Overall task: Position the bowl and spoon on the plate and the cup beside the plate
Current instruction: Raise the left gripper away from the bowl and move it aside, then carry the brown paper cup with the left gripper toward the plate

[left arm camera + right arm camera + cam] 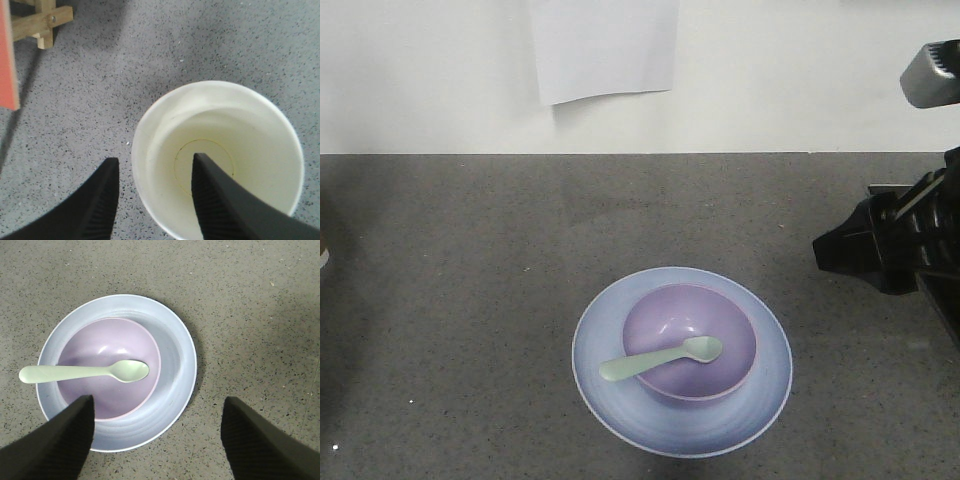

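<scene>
Left gripper (152,200) open, fingers still above paper cup (218,159); hard squeeze could crush or tip cup. Right gripper (157,437) open, empty, above plate (177,347); bowl (107,365), spoon (85,372) seated.

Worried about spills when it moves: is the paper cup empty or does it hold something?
Empty. The left wrist view looks straight into the upright cup: bare white wall and base, with the fingers of the left gripper still above it.

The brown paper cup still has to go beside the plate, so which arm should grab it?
The left. Its pincer is already open above the white-lined paper cup. The right pincer is open above the round pale blue plate.
</scene>
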Tool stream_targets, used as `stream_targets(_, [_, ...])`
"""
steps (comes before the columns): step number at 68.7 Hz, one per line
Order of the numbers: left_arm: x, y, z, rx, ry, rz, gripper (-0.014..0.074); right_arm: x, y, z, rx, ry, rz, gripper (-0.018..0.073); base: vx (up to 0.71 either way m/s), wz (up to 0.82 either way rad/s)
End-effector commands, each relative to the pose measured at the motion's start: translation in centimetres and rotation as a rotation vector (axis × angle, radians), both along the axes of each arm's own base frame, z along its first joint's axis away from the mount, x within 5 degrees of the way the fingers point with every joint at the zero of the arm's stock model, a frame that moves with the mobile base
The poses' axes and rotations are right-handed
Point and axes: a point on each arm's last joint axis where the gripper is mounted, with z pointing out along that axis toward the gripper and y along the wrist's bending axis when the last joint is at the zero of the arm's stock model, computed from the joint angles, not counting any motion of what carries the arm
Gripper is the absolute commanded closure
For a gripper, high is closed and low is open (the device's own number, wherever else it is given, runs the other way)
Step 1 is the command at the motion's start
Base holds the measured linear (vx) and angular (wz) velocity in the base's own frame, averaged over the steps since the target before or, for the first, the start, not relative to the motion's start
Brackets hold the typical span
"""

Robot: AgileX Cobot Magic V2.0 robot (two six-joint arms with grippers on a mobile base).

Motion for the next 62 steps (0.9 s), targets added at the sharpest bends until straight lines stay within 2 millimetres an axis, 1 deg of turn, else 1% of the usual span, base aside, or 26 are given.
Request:
stream_targets(1, [0.0, 0.2, 2.2, 0.032, -0.102, 0.002, 0.0260, 0.0, -0.1, 1.5, 0.030, -0.097, -0.004, 0.0042, 0.00, 0.00])
stream_targets(11, [0.4, 0.3, 1.4, 0.026, -0.085, 0.003, 0.0260, 0.0, -0.1, 1.5, 0.031, -0.098, -0.004, 0.0042, 0.00, 0.00])
stream_targets(21, [0.6, 0.3, 1.2, 0.028, -0.084, 0.002, 0.0264, 0.0, -0.1, 1.6, 0.031, -0.099, -0.004, 0.0042, 0.00, 0.00])
stream_targets(28, [0.6, 0.4, 1.1, 0.019, -0.086, 0.012, 0.0293, 0.0, -0.1, 1.6, 0.031, -0.100, -0.004, 0.0042, 0.00, 0.00])
stream_targets(34, [0.7, 0.4, 1.1, 0.014, -0.088, 0.019, 0.0345, 0.0, -0.1, 1.6, 0.032, -0.102, -0.004, 0.0042, 0.00, 0.00])
stream_targets(45, [0.6, 0.4, 1.1, 0.015, -0.087, 0.019, 0.0503, 0.0, -0.1, 1.6, 0.033, -0.103, -0.004, 0.0042, 0.00, 0.00])
stream_targets(51, [0.7, 0.4, 1.1, 0.016, -0.088, 0.019, 0.0604, 0.0, -0.1, 1.6, 0.033, -0.103, -0.004, 0.0042, 0.00, 0.00])
stream_targets(62, [0.7, 0.4, 1.1, 0.012, -0.088, 0.020, 0.0604, 0.0, -0.1, 1.6, 0.033, -0.103, -0.004, 0.0042, 0.00, 0.00])
